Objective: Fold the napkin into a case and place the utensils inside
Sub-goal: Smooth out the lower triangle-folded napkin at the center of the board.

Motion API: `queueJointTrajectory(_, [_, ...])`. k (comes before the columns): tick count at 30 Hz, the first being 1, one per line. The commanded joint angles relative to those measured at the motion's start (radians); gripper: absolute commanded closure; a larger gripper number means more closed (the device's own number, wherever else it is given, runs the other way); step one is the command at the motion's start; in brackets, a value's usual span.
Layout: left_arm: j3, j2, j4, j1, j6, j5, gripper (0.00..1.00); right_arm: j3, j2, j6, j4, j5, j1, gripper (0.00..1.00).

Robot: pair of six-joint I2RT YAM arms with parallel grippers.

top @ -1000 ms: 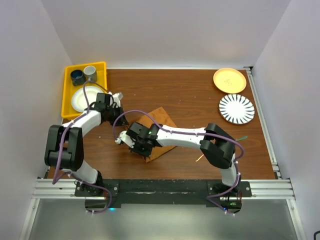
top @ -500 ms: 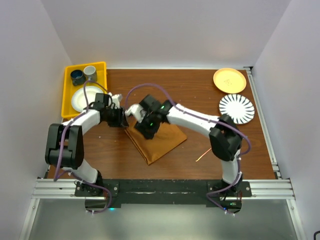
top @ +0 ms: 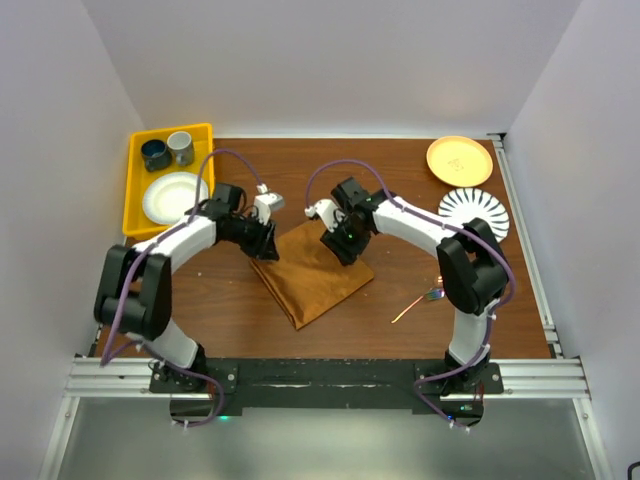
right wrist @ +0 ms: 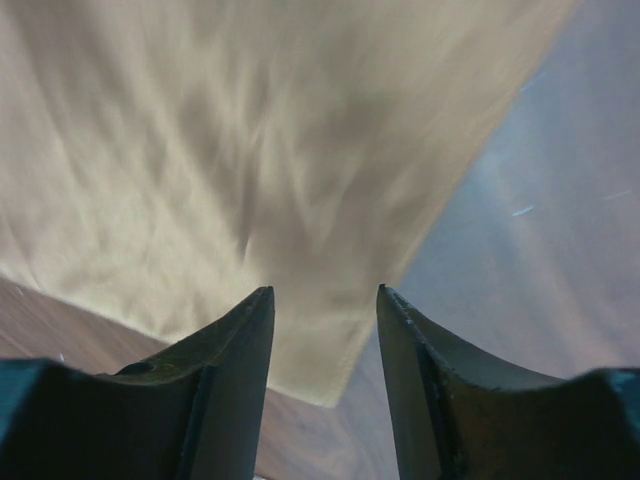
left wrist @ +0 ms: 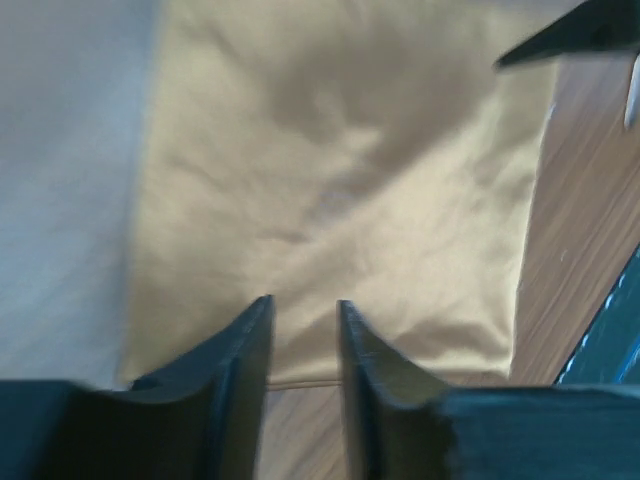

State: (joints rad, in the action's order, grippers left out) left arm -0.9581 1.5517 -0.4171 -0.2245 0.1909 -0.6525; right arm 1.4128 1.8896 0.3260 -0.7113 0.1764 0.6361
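While the napkin (top: pixel 318 280) lies folded into a rectangle mid-table (top: pixel 400 205), the left hand (top: pixel 268 247) hovers over its far left corner, jaws narrowly parted and empty; the right hand (top: pixel 338 248) hovers over its far edge, parted wider, empty; the utensils (top: pixel 408 308) lie apart to its right

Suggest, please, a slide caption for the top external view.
Left hand and right hand, both open, hover over the folded napkin; utensils lie on the table nearby.
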Motion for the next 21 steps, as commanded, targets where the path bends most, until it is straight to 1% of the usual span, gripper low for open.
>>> queueJointTrajectory(1, [-0.042,0.163,-0.080,0.010,0.108,-0.018,0.70,-0.089,-0.040,0.031,0.004,0.034,0.005,0.52])
queueJointTrajectory(6, [-0.135,0.283,-0.086,0.024,0.143,0.002,0.70,-0.175,-0.043,0.018,0.009,0.116,0.007,0.53])
queueJointTrajectory(11, [-0.252,0.363,-0.124,0.024,0.203,-0.009,0.65,-0.218,-0.041,-0.022,0.019,0.248,0.042,0.53])
queueJointTrajectory(14, [-0.323,0.392,-0.169,0.040,0.254,-0.076,0.58,-0.204,-0.053,-0.042,0.012,0.368,0.073,0.50])
queueJointTrajectory(15, [-0.347,0.375,-0.181,0.048,0.268,-0.144,0.55,-0.175,-0.060,-0.047,-0.005,0.418,0.070,0.48])
queueJointTrajectory(17, [-0.355,0.334,-0.186,0.074,0.277,-0.231,0.47,-0.138,-0.082,-0.068,-0.014,0.481,0.066,0.41])
queueJointTrajectory(18, [-0.344,0.273,-0.178,0.082,0.271,-0.299,0.38,-0.108,-0.119,-0.077,-0.010,0.492,0.056,0.38])
queueJointTrajectory(19, [-0.331,0.233,-0.142,0.088,0.242,-0.321,0.08,-0.098,-0.141,-0.111,0.001,0.508,0.047,0.28])
queueJointTrajectory(20, [-0.306,0.188,-0.105,0.088,0.217,-0.331,0.00,-0.095,-0.168,-0.131,0.016,0.508,0.037,0.19])
queueJointTrajectory(21, [-0.253,0.088,-0.065,0.088,0.155,-0.329,0.00,-0.095,-0.213,-0.169,0.053,0.508,0.022,0.11])
